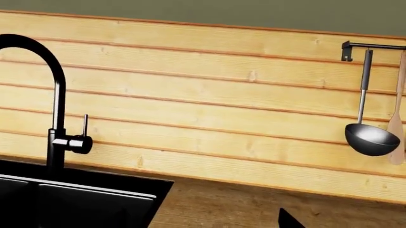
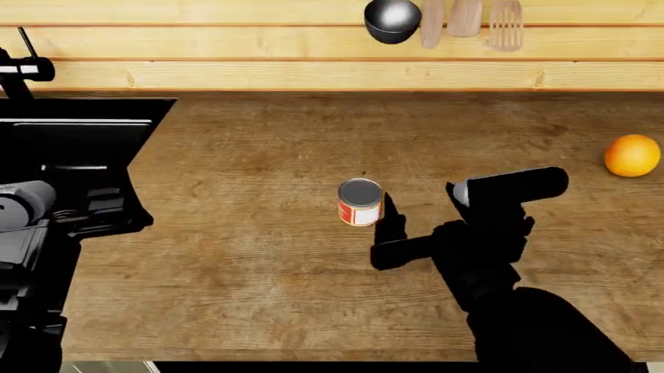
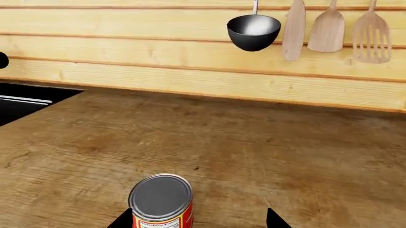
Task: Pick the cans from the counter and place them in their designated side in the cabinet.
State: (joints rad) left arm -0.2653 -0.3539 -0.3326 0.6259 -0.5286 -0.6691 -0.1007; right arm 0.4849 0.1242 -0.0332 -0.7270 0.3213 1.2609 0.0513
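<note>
The short can (image 2: pixel 360 202) stands upright near the middle of the brown wood-grain counter (image 2: pixel 249 264), its long axis vertical, flat silver lid facing up above a red-and-white label. The right gripper (image 2: pixel 391 233), matte black, sits just beside it with its fingers spread apart, holding nothing. The left gripper shows its black body and fingers; it is open too.

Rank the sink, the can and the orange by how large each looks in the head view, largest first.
1. Sink, by far the largest, though cut off at the picture's edge.
2 and 3. Can and orange: these look much alike in size, so I would not rank them.
</note>
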